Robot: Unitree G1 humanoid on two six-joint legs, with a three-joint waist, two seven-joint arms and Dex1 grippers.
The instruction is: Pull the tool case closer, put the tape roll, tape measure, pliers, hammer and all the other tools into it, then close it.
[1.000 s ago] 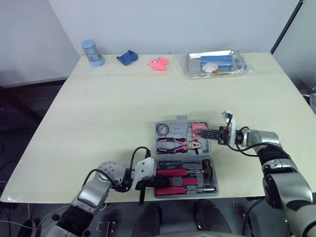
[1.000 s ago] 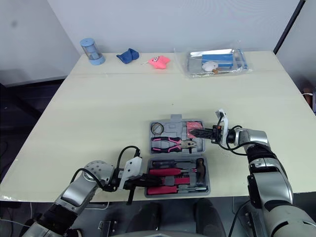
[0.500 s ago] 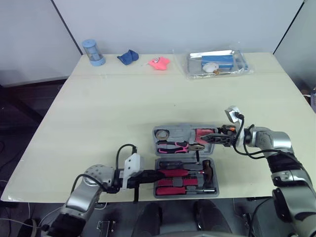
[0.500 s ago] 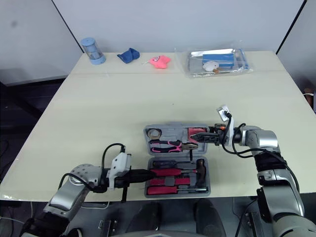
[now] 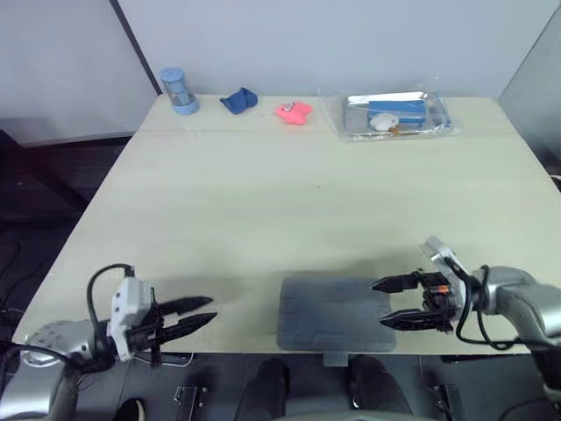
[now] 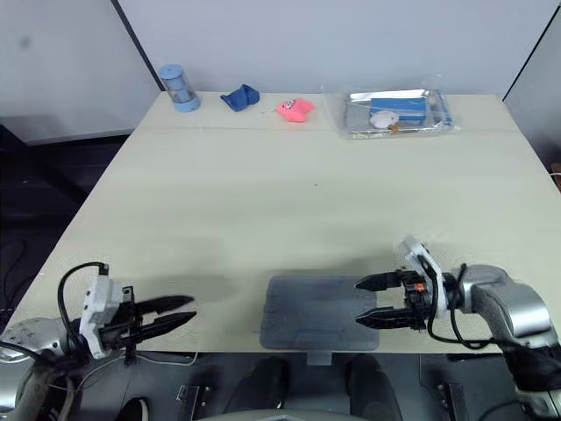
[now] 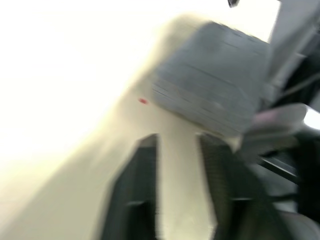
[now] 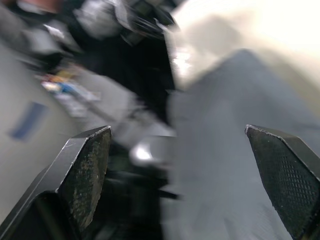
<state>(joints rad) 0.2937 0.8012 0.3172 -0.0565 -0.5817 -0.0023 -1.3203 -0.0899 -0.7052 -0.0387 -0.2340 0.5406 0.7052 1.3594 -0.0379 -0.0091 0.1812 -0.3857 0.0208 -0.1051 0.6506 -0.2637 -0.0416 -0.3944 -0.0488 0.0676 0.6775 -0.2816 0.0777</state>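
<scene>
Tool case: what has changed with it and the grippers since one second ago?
The tool case is now shut, lid folded toward the robot. The left gripper drew off leftward, open; the right gripper stayed open at the case's right edge. The blue cup stayed.

I get a pale, cream-coloured counter (image 5: 263, 202) across most of my head views, evenly and softly lit. A thin seam runs across it close to its far edge. Behind the counter stands a plain light-grey wall (image 5: 351, 44). A dark vertical strip (image 5: 129, 31) comes down that wall towards the counter's far left corner. A darker grey panel (image 5: 536, 61) slants in beyond the far right corner. To the left of the counter the floor (image 5: 53, 175) is dark, nearly black, and I can't make out any detail there.
</scene>
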